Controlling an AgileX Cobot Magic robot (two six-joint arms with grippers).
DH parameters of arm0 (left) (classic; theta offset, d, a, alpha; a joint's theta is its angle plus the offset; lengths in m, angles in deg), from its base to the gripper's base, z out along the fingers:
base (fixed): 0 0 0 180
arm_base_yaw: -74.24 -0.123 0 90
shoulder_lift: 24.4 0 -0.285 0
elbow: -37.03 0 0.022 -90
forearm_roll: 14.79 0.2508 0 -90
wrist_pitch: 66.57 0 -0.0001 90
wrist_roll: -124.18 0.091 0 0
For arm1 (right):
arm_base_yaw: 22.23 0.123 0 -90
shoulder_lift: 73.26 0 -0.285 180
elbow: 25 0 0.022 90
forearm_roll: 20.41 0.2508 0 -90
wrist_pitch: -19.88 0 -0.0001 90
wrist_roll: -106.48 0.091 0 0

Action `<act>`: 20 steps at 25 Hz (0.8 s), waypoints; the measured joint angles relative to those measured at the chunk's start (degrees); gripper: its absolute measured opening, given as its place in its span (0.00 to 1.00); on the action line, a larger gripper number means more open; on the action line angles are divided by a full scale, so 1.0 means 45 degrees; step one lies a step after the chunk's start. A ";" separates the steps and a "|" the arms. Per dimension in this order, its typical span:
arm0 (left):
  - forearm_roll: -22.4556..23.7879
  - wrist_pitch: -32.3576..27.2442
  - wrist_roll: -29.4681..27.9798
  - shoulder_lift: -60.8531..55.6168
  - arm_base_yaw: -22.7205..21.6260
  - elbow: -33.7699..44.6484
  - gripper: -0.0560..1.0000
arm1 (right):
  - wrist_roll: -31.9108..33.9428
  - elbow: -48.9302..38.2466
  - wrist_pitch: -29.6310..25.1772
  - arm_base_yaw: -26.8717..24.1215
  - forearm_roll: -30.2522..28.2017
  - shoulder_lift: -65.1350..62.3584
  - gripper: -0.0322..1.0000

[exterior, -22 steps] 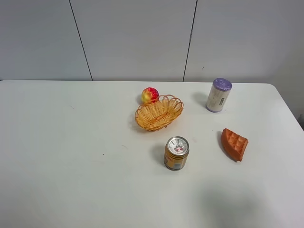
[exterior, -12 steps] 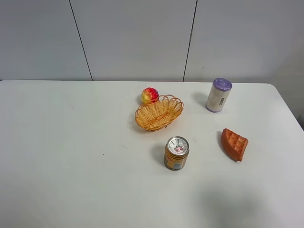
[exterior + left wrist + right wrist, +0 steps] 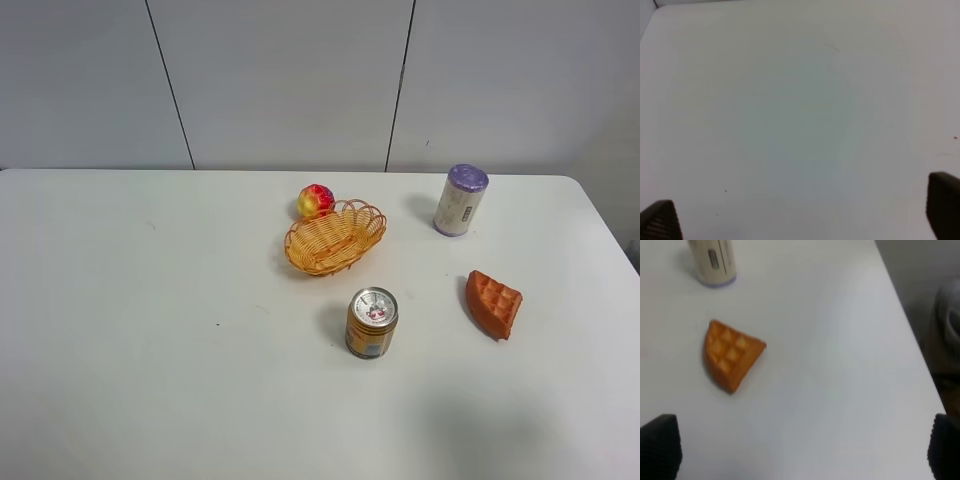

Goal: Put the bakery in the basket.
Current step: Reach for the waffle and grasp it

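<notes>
The bakery (image 3: 494, 304) is an orange-brown waffle wedge lying on the white table at the right; it also shows in the right wrist view (image 3: 730, 355). The golden wicker basket (image 3: 334, 238) stands near the table's middle, empty. Neither arm shows in the exterior view. My right gripper (image 3: 800, 452) is open, its fingertips (image 3: 660, 445) wide apart, above the table short of the bakery. My left gripper (image 3: 800, 215) is open over bare table, with only its fingertips (image 3: 660, 222) showing.
A round red-yellow fruit (image 3: 316, 200) touches the basket's far rim. An orange can (image 3: 371, 322) stands in front of the basket. A white canister with a purple lid (image 3: 460, 200) stands at the back right, also in the right wrist view (image 3: 714, 261). The table's right edge (image 3: 905, 330) is close.
</notes>
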 joint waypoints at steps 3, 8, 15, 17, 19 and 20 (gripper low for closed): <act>0.0000 0.0004 0.0000 0.0000 0.0000 0.0000 1.00 | -0.0714 0.0836 0.0133 0.0026 0.0000 0.2550 0.99; 0.0000 0.0004 0.0000 0.0000 0.0000 0.0000 1.00 | -0.1342 0.2919 0.1173 0.1210 -0.0962 0.7478 0.99; 0.0000 0.0004 0.0000 0.0000 0.0000 0.0000 1.00 | -0.2793 0.3970 0.4128 0.1460 -0.0582 1.3155 0.99; 0.0000 0.0004 0.0000 0.0000 0.0000 0.0000 1.00 | -0.3551 0.3970 0.4921 0.1460 0.0135 1.4490 0.99; 0.0000 0.0004 0.0000 0.0000 0.0000 0.0000 1.00 | -0.4269 0.3970 0.5495 0.1460 0.0711 1.5803 0.99; 0.0000 0.0004 0.0000 0.0000 0.0000 0.0000 1.00 | -0.4509 0.3970 0.5799 0.1460 0.0854 1.6363 0.99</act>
